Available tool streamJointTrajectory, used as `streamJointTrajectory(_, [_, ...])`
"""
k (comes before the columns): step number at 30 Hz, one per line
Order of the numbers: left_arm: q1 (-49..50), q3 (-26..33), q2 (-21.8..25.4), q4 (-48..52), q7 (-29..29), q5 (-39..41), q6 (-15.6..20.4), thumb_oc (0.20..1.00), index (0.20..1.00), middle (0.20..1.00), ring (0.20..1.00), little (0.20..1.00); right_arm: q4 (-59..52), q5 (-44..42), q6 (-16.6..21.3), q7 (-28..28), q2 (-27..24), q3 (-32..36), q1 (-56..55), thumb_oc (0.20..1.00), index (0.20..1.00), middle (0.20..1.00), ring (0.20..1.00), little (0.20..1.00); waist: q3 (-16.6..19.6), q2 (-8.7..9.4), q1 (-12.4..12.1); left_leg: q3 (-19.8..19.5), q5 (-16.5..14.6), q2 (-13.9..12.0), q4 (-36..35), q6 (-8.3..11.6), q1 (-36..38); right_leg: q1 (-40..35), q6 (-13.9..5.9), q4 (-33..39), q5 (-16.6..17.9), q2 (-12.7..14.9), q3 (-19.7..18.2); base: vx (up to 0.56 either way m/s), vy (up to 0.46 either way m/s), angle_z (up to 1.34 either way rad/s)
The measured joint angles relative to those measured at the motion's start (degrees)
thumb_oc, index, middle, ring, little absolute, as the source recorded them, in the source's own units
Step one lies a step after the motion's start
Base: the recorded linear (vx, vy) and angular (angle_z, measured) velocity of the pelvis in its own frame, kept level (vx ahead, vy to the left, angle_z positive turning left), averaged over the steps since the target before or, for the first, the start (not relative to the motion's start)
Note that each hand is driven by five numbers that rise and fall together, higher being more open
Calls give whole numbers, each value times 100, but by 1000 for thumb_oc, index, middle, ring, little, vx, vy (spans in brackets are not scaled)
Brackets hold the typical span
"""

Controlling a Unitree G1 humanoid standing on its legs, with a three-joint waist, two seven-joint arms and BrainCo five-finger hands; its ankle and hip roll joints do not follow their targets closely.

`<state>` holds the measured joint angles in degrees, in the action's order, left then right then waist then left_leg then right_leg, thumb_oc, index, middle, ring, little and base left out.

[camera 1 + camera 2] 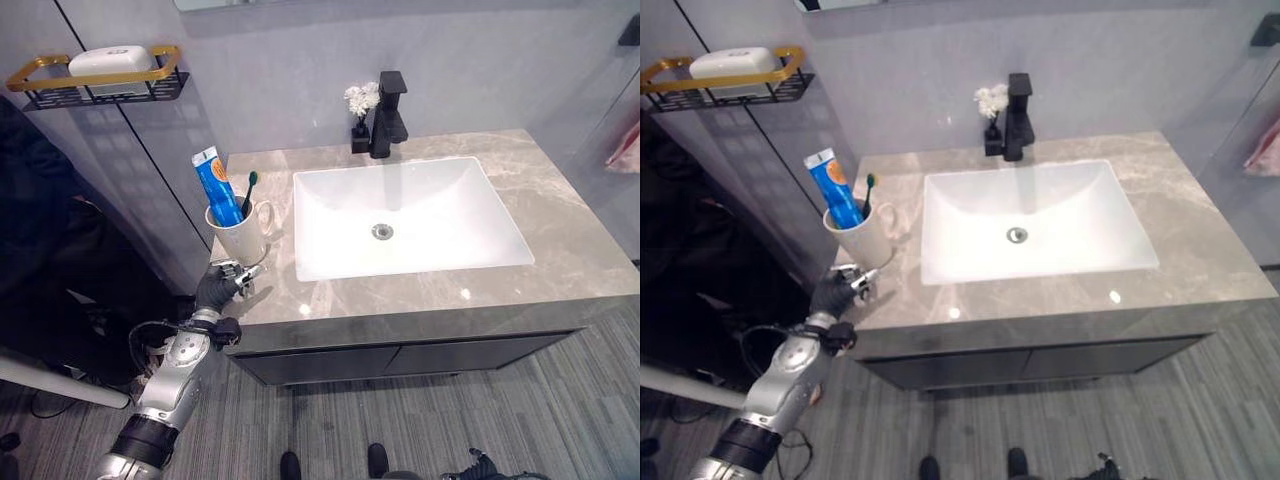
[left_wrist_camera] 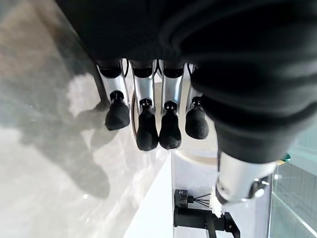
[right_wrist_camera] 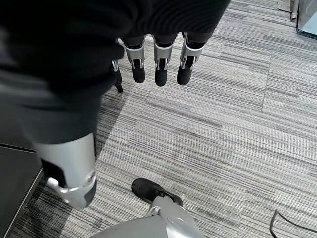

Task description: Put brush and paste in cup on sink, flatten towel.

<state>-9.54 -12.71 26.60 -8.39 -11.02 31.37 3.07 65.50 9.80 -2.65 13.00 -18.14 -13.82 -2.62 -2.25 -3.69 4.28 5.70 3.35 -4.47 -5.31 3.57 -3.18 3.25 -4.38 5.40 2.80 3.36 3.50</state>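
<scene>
A white cup (image 1: 241, 234) stands on the left end of the grey marble counter (image 1: 566, 236), beside the sink basin (image 1: 420, 205). A blue toothpaste tube (image 1: 213, 183) and a green-headed toothbrush (image 1: 248, 194) stand upright inside it. My left hand (image 1: 224, 282) rests just in front of the cup at the counter's front left corner, closed and holding nothing; in the left wrist view its fingers (image 2: 147, 101) hang over the marble. My right hand (image 3: 159, 58) hangs open over the striped floor. A pink cloth (image 1: 626, 150) hangs at the far right edge.
A black faucet (image 1: 389, 115) and a small black vase of white flowers (image 1: 360, 108) stand behind the basin. A gold-rimmed wall shelf (image 1: 95, 82) with a white soap (image 1: 111, 62) hangs to the upper left. The counter's left edge lies next to my left hand.
</scene>
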Motion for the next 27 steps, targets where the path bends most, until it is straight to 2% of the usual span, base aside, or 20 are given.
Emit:
streamJointTrajectory(9, [-179,24,1,-24,-228,-222,2,200,200,200,200,200,12,-8,-2,54,13,-28,-52,1000,1000,1000,1000,1000,-18,54,24,45,5,0,1,1,-89,97,-1,0,31,-1,-33,10,-5,-2])
streamJointTrajectory(21, [-756,61,12,-528,-473,-286,47,200,200,200,200,200,87,-293,-29,63,31,28,-45,1000,1000,1000,1000,1000,-52,127,122,80,4,-3,0,2,-205,245,-12,0,36,-2,-66,3,-1,-1])
streamJointTrajectory(27, [-1291,83,30,-897,-674,-327,46,200,200,200,200,200,116,-447,-33,62,68,-1,-49,1000,1000,1000,1000,1000,-126,269,170,132,2,-7,0,1,-239,295,-20,0,52,-9,-126,4,-1,-4])
